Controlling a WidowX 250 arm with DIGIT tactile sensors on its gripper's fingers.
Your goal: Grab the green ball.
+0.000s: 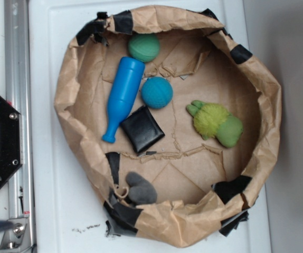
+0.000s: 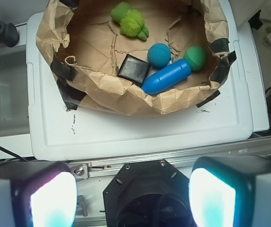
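The green ball [image 1: 144,47] is sea-green and ribbed. It lies at the far end of the brown paper-lined basin [image 1: 67,89], touching the thick end of the blue pin [image 1: 121,96]. In the wrist view the green ball [image 2: 195,57] sits at the right, beside the pin [image 2: 166,78]. My gripper [image 2: 132,196] is open and empty, its two fingers wide apart. It hangs well back from the basin, over the black robot base [image 2: 147,194]. The gripper does not show in the exterior view.
A blue ball [image 1: 157,93] lies next to the pin. A black square pad [image 1: 142,129], a fuzzy lime-green plush toy [image 1: 216,123] and a grey soft object [image 1: 140,188] also lie in the basin. The basin stands on a white tray [image 1: 51,211]; a metal rail [image 1: 17,68] runs beside it.
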